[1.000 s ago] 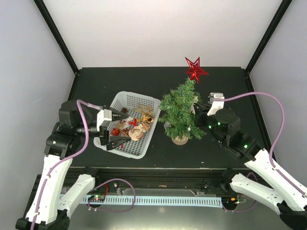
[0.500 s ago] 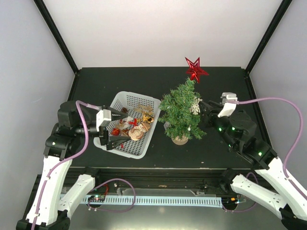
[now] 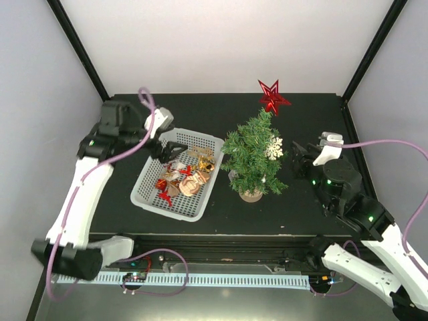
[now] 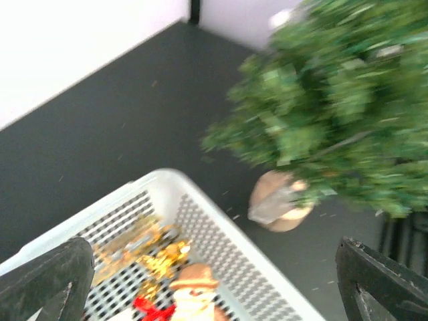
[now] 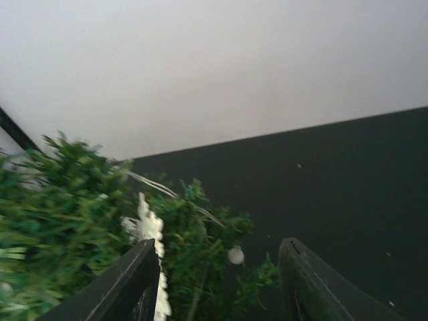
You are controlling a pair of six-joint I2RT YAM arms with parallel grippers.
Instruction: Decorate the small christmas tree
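Note:
The small christmas tree (image 3: 251, 159) stands upright on its tan base (image 3: 251, 194) mid-table, a red star (image 3: 273, 97) at its top. A white snowflake (image 3: 273, 148) hangs on its right side. My right gripper (image 3: 295, 157) sits just right of the tree, open and empty. In the right wrist view the snowflake (image 5: 148, 224) hangs by the left finger of the gripper (image 5: 217, 281). My left gripper (image 3: 175, 148) hovers open over the far end of the white basket (image 3: 148, 175). In the left wrist view the gripper (image 4: 214, 294) is wide open above the ornaments.
The basket (image 4: 200, 200) holds several ornaments: a hatted figure (image 4: 194, 294), gold pieces (image 4: 160, 257), red bits. A small white ball (image 5: 235, 255) hangs low on the tree. Black posts and white walls enclose the dark table (image 3: 314, 117).
My right gripper opened, let go of the snowflake on the tree and drew back to the right. The left arm swung toward the basket's far end.

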